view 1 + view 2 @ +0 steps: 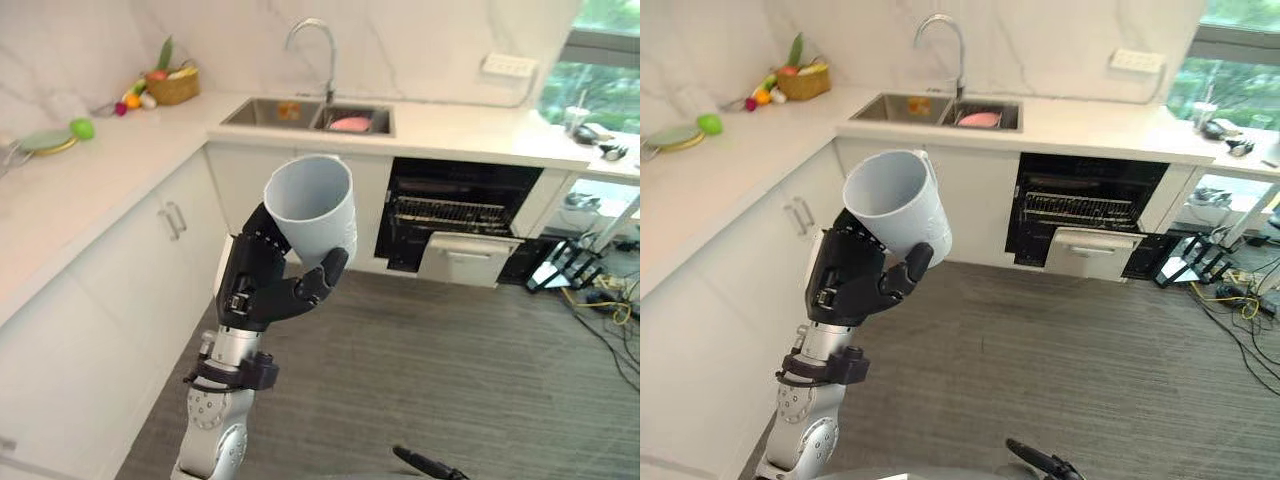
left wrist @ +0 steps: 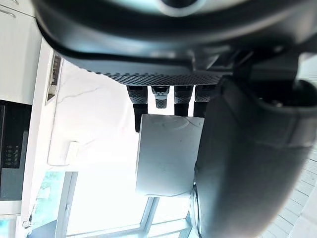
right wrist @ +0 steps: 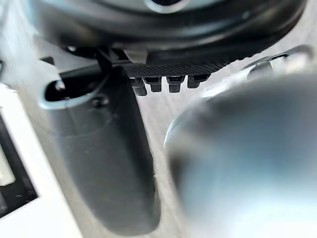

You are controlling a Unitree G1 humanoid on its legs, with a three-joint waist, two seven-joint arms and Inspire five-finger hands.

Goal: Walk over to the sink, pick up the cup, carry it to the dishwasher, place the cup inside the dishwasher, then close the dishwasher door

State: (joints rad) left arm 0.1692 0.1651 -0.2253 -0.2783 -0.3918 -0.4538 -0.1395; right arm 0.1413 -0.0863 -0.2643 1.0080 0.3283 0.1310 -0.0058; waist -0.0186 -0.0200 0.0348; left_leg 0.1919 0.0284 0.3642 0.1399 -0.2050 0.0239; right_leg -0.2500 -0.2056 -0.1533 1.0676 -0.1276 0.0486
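On the far left a white worktop [image 1: 90, 190] carries a green plate [image 1: 40, 140], a green fruit [image 1: 82, 128] beside it and, further back against the wall, a basket [image 1: 175, 88] of fruit. To the right of the basket is the sink [image 1: 275, 112] with 2 basins and a curved tap [image 1: 312, 55] behind them; something pink [image 1: 350, 124] lies in the right basin.

In front of the cupboards, the left hand [image 1: 262, 285] is raised over the grey floor [image 1: 450, 370]. Its fingers and thumb are curled round a pale grey cup [image 1: 312, 205], which tilts with its open mouth up and toward the sink.

Right of the cup, under the worktop, the dishwasher [image 1: 455, 185] stands open, its wire rack [image 1: 450, 212] showing and its white door [image 1: 470, 258] dropped forward.

The right hand [image 3: 104, 148] hangs low over the floor; I cannot tell how its fingers are set.
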